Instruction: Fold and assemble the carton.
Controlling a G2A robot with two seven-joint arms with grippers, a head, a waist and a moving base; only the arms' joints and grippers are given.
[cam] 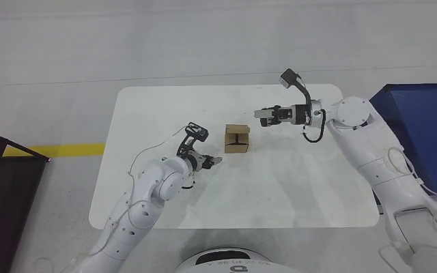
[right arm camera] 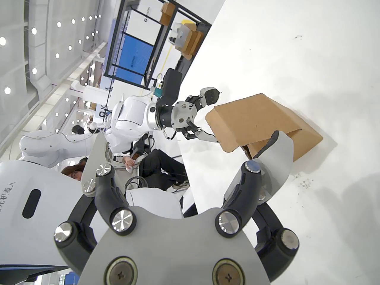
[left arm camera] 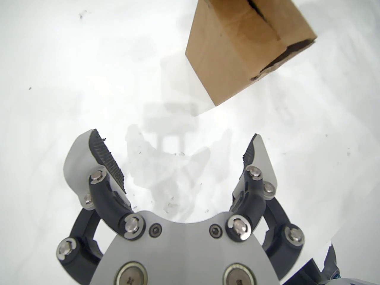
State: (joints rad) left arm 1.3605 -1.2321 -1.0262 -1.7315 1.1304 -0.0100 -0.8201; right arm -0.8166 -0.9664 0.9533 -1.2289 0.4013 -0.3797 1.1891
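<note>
Before closing in on the carton (cam: 237,138), take stock: standing squared-up near the middle of the table (cam: 157,109), yet showing dark gaps along the flap seams. Find the left gripper (left arm camera: 175,136) spread wide and empty, near one side of the carton but apart from it; find the right gripper (right arm camera: 188,134) likewise spread and empty on the opposite side, near, not touching. Judging by those gaps, treat the step as seating the last flaps. Come in square to opposite walls, bracing with one gripper and pressing with the other — never shoving from one side alone, or risk sliding so light a box across the smooth top. Press close to the fold rather than the free edge, to avoid buckling the card. Go slowly, stopping once flush.
</note>
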